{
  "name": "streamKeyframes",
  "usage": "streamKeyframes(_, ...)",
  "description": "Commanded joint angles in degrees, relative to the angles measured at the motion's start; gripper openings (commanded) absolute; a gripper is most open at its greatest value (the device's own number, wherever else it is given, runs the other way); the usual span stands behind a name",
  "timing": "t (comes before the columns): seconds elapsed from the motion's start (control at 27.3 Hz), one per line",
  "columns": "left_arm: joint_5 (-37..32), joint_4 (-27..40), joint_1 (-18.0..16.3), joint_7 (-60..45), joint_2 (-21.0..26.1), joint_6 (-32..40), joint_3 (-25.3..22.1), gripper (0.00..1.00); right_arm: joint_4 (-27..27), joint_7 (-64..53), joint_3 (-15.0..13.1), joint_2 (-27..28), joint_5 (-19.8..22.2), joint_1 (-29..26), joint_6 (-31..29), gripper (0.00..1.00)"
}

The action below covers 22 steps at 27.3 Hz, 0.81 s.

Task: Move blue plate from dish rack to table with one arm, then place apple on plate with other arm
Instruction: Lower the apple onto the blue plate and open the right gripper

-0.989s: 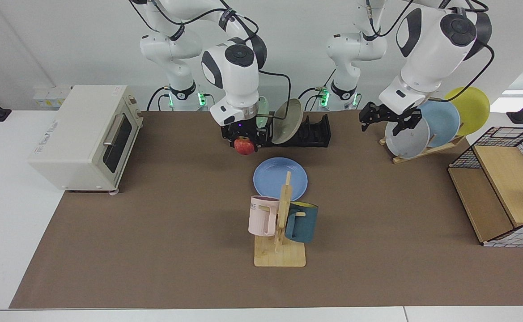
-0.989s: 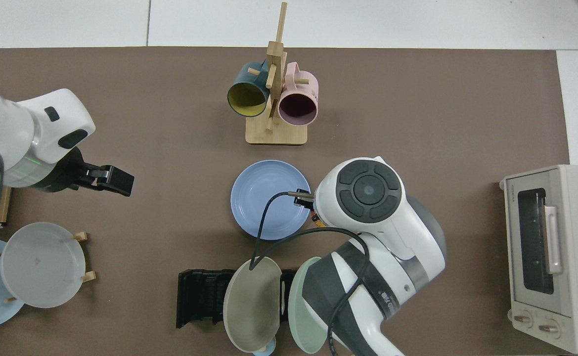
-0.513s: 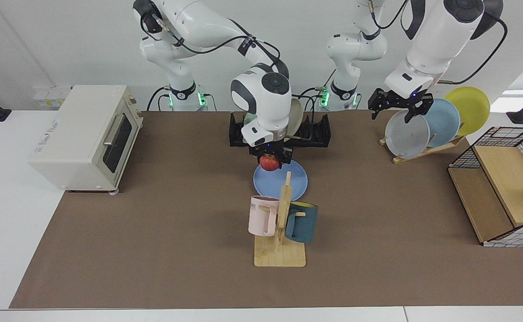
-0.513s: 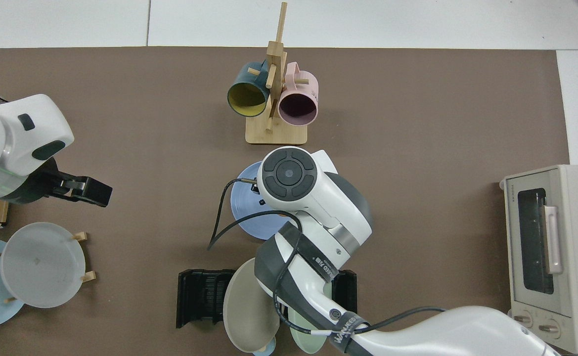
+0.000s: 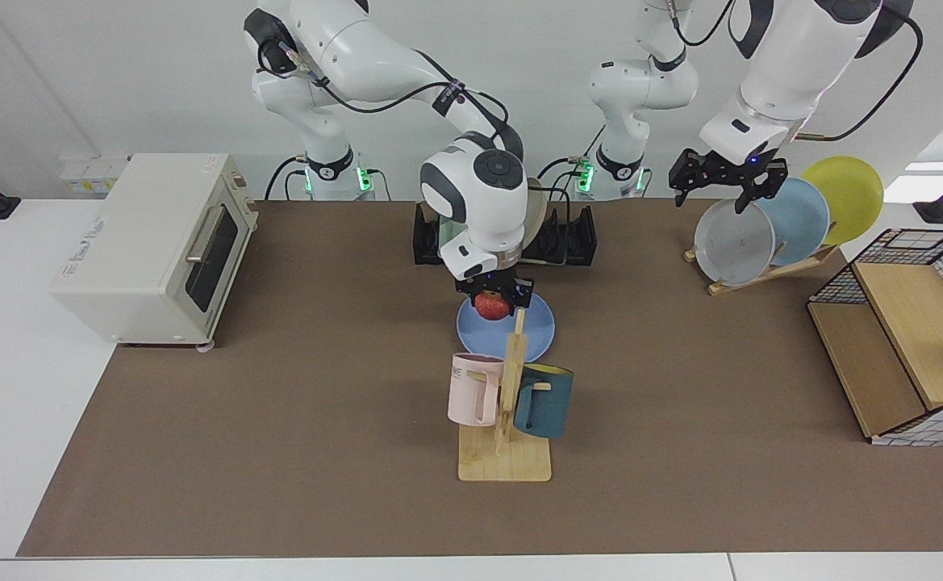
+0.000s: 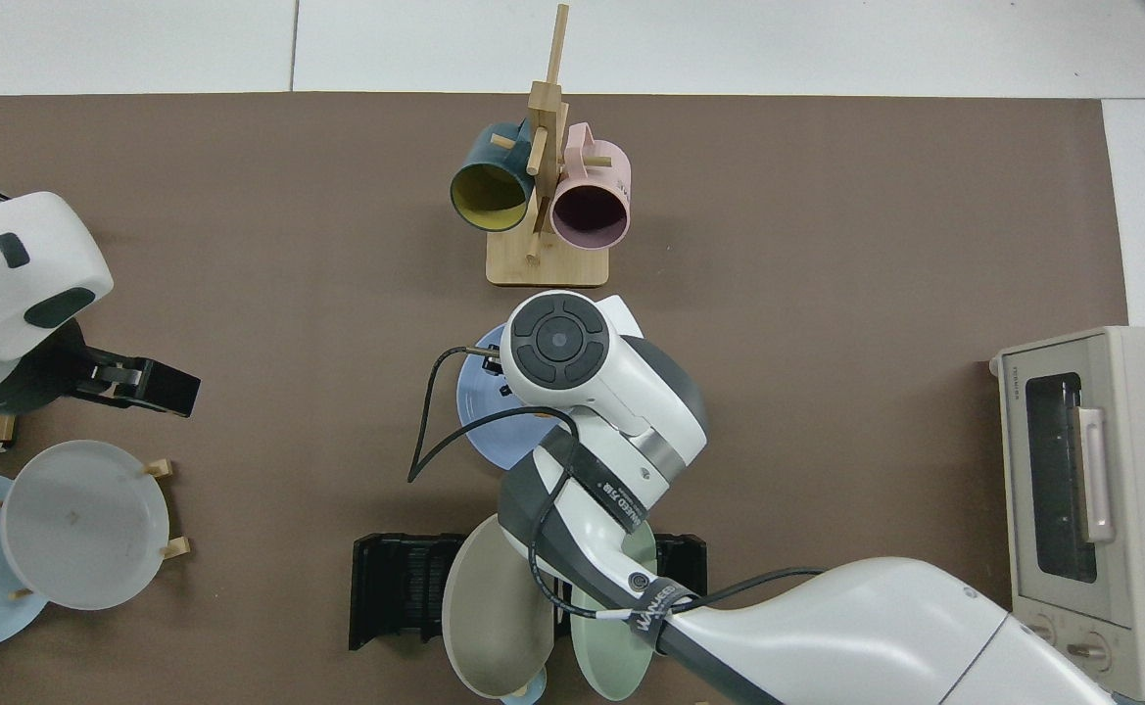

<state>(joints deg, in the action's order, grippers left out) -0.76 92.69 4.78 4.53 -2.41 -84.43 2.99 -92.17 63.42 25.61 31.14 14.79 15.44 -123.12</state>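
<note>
Over the last second we've watched the right gripper (image 5: 494,300) swing its small red-and-yellow apple (image 5: 488,306), pinched tight, over the round periwinkle-blue plate (image 5: 537,328) on the brown mat, probably not touching yet, while the idle left gripper (image 5: 725,186) hangs spread and empty.

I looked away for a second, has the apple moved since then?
Yes. The apple, held in the right gripper, went from beside the dish rack to over the blue plate.
</note>
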Motion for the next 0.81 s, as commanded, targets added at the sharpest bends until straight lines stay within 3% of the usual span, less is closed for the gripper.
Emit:
streamKeyframes(0.0,-0.73,0.47,-0.21,0.57,-1.01,0.23,-0.09,1.00,0.50,2.32,0.41,2.34,2.26,0.47,-3.00,0.00)
streamKeyframes(0.37,-0.47,0.47,-0.21,0.92,-1.63,-0.38,-1.06,1.00,0.06,2.59,0.41,3.57,3.14,1.09,-4.40,0.00)
streamKeyframes(0.48,2.86,0.47,-0.64,0.75,-1.37,-0.82,-1.67,1.00,0.06,2.50,0.41,3.75,3.14,0.82,-4.58,0.01)
streamKeyframes(0.59,4.63,0.39,-1.52,0.75,-1.19,-1.00,-2.55,1.00,0.06,2.41,0.41,3.75,3.23,0.47,-4.14,0.46)
streamKeyframes(0.7,4.45,-0.05,-1.52,0.92,-0.93,-1.08,-2.11,1.00,0.15,2.50,0.41,3.66,3.23,0.56,-3.62,0.75)
streamKeyframes(0.73,4.45,-0.14,-1.61,0.92,-0.93,-1.08,-2.11,1.00,0.32,2.50,0.41,3.58,3.23,0.65,-3.44,0.91)
streamKeyframes(0.77,4.45,-0.14,-1.61,1.01,-0.93,-1.08,-2.11,1.00,0.41,2.41,0.41,3.49,3.31,0.47,-3.26,1.00)
